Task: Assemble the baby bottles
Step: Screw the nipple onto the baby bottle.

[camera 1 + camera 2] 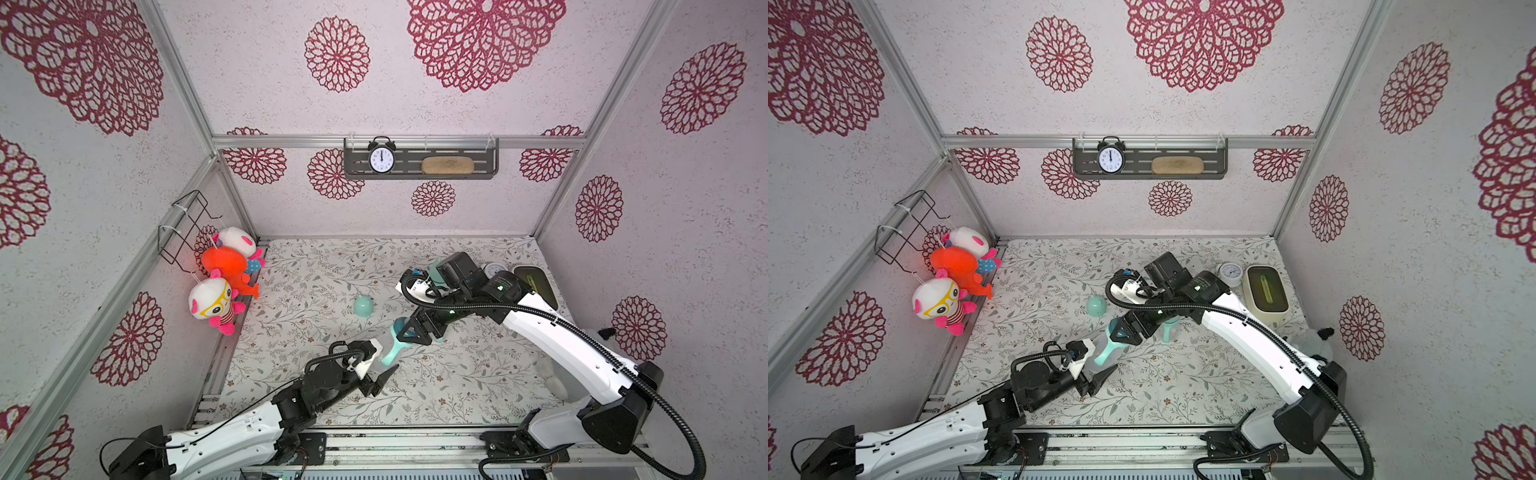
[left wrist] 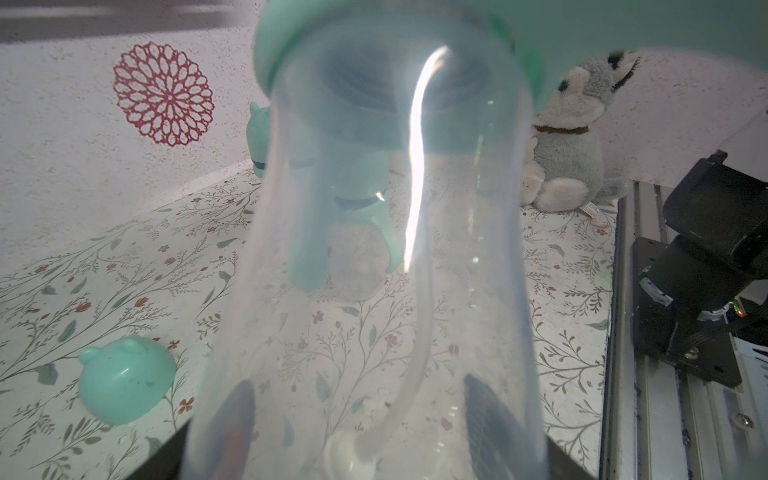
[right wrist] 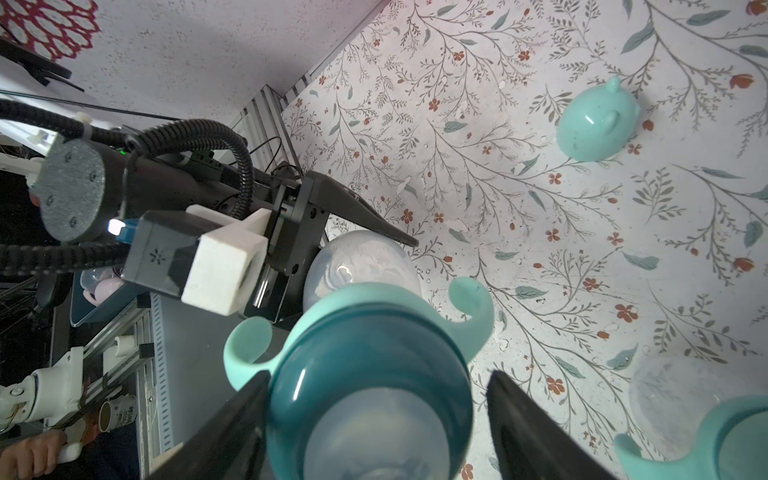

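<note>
My left gripper [image 1: 384,359] [image 2: 361,415] is shut on the clear body of a baby bottle [image 1: 392,345] [image 1: 1106,347] [image 2: 374,249], held tilted above the mat. Its dark teal collar [image 3: 370,382] and mint handles [image 3: 469,307] sit on its neck. My right gripper [image 1: 409,328] [image 3: 378,376] straddles that collar, open: one finger touches it, the other stands a little off. A loose mint eared cap [image 1: 364,306] [image 3: 596,124] lies on the mat behind. A second bottle [image 1: 1169,328] [image 3: 685,415] stands under my right arm. A capped third bottle [image 2: 259,141] is farther back.
Plush toys [image 1: 224,286] hang on the left wall. A grey plush [image 1: 1312,340] sits against the right wall. A beige box [image 1: 1264,291] and a small white dial [image 1: 1230,272] stand at the back right. An alarm clock [image 1: 381,158] is on the wall shelf.
</note>
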`<state>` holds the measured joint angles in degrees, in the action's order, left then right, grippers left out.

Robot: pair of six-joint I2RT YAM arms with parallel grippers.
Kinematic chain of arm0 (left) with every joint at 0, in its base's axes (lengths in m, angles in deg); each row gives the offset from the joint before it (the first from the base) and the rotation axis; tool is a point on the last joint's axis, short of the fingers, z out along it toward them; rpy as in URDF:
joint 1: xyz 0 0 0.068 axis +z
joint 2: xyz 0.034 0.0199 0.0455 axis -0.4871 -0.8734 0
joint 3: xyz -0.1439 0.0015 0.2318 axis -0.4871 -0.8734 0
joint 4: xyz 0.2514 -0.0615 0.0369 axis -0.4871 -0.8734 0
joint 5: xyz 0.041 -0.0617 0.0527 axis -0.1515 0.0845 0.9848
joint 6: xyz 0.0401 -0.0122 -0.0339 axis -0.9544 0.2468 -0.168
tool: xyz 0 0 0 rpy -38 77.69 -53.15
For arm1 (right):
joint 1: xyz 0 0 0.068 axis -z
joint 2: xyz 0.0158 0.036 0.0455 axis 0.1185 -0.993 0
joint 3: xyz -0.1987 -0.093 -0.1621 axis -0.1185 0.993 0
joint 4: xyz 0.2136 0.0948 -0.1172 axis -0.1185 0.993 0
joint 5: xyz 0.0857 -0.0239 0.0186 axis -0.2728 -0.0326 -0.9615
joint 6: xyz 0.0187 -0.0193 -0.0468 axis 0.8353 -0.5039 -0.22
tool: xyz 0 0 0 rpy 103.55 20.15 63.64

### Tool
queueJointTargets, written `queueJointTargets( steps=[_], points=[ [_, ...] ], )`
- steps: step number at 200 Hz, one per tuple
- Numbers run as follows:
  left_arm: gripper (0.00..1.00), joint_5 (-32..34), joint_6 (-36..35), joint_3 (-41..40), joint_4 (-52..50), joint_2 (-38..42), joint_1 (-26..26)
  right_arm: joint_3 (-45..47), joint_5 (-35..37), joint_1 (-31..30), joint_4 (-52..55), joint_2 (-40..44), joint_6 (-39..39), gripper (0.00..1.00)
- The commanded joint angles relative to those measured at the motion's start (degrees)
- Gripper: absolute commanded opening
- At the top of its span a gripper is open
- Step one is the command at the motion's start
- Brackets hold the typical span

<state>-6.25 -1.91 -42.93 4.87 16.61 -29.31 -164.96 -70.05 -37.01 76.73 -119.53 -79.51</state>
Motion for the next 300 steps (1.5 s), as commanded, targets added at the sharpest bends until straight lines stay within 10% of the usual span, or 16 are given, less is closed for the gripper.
queueJointTargets(
  steps=[1,81,187,209,238,300],
  points=[
    [0.0,-0.14,0.07,2.1,2.73,0.04,0.27,-0.59,0.2,-0.18,-0.07,2.2,-0.85,0.81],
    [0.0,1.63,0.05,2.36,2.87,0.22,0.27,-0.89,-6.51,-0.46,-0.3,0.25,2.23,0.56],
    [0.0,7.47,-3.06,4.67,4.7,-6.81,-0.42,-21.52,-0.86,-1.72,16.99,-14.95,34.17,0.2],
    [0.0,8.09,-3.31,4.63,5.24,-7.32,-0.43,-29.45,-0.11,-1.35,25.71,-20.16,37.4,0.31],
    [0.0,8.76,-3.55,4.9,5.04,-8.1,-0.6,-42.39,5.23,-1.27,35.08,-26.19,35.22,0.68],
    [0.0,6.3,-3.22,3.56,6.42,-6.92,-0.53,-31.0,11.21,-2.22,20.13,-15.62,14.95,0.81]
  ],
)
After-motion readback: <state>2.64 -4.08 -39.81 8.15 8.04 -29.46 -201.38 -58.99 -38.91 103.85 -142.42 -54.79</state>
